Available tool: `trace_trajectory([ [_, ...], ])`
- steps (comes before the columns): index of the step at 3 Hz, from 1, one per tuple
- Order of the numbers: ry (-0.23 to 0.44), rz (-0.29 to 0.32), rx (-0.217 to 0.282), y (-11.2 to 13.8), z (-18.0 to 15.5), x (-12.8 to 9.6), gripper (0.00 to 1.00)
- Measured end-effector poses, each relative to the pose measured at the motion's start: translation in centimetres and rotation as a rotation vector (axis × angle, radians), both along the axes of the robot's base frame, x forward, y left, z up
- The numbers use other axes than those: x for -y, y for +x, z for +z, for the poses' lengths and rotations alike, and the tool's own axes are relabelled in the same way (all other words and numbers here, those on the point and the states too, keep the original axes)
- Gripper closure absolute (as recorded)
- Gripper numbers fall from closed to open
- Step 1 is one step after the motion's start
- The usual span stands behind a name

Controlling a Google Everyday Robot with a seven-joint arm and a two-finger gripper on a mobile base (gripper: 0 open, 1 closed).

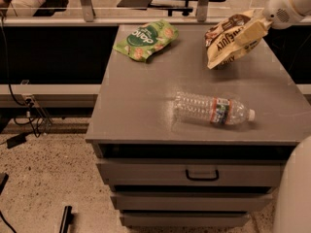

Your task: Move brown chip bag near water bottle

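The brown chip bag [232,40], dark brown above with a cream-yellow band, hangs tilted in the air above the far right of the grey cabinet top [146,96]. My gripper [262,21] comes in from the upper right and is shut on the bag's right edge. The water bottle [212,110], clear and ribbed with a white cap and a coloured label, lies on its side on the near right part of the top, cap pointing right. The bag is behind the bottle and apart from it.
A green snack bag [146,39] lies at the far left of the top. The cabinet has drawers with a handle [201,174] below. A glass partition and chair legs stand behind. Cables lie on the floor at left.
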State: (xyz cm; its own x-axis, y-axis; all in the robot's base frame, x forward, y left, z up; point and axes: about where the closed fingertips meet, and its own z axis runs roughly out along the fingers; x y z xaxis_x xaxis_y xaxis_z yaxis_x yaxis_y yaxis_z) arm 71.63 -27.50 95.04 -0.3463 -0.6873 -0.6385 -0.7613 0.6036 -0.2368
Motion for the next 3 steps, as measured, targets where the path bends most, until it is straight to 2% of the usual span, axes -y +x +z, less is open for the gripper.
trace_trajectory([
  [1,0.132,0.053,0.061,-1.4,0.7,1.4,1.00],
  [2,0.263,0.154,0.140,-3.2,1.5,2.4,1.00],
  [3,0.337,0.274,0.216,-4.9,2.2,2.6,1.00],
])
